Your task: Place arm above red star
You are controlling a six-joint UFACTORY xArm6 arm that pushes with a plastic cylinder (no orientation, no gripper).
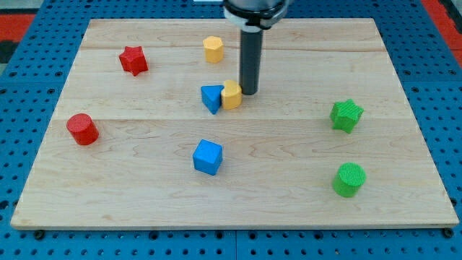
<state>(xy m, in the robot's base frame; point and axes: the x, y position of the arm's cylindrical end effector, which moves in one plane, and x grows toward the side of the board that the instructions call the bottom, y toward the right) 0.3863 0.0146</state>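
While the wooden board (238,202) fills most of the view over a blue pegboard (447,94), my rod (250,61) comes down from the view's top, and my tip (250,92) rests on the wood just right of a yellow block (231,95); it is a bare rod with nothing to open or close, and it holds nothing. That yellow block touches a blue triangular block (211,97) on its left. Well apart, toward the view's upper left, sits the red star (133,60). A red cylinder (82,129) lies at the left, a blue cube (208,157) below centre, a yellow hexagonal block (213,49) near the top, a green star (346,115) and a green cylinder (349,179) at the right.
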